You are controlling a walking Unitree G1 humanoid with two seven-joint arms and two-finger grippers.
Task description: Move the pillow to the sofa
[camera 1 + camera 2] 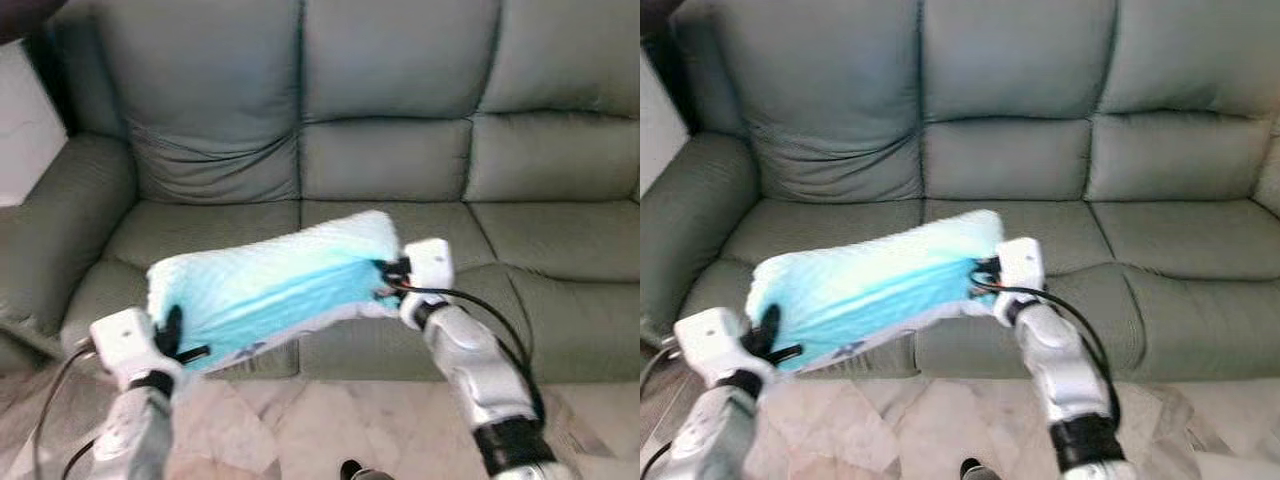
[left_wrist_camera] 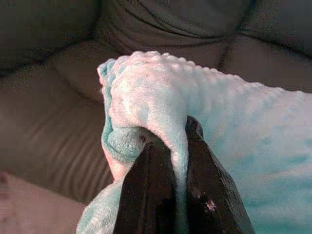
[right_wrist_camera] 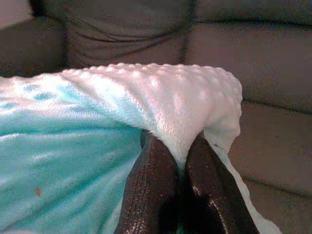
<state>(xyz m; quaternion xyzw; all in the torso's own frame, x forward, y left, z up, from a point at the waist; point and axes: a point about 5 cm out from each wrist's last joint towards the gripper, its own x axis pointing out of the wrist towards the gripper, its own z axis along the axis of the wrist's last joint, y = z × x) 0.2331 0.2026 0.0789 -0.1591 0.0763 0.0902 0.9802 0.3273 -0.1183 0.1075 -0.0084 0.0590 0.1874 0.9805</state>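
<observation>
A light blue fluffy pillow [image 1: 270, 280] hangs in the air, stretched between my two grippers, over the front edge of a grey-green sofa [image 1: 390, 150]. My left gripper [image 1: 178, 340] is shut on the pillow's left end, its black fingers [image 2: 151, 190] pinching a fold of the fabric. At the pillow's right end my right gripper [image 1: 390, 275] is shut too, with the fingers [image 3: 153, 190] clamped on the white bumpy fabric. The pillow [image 1: 870, 285] tilts, its right end higher and farther over the seat.
The sofa has three seat cushions [image 1: 550, 235] and a padded left armrest [image 1: 55, 200]. Pale marble floor [image 1: 330, 420] lies below my arms. A white wall [image 1: 25, 130] stands at the far left behind the armrest.
</observation>
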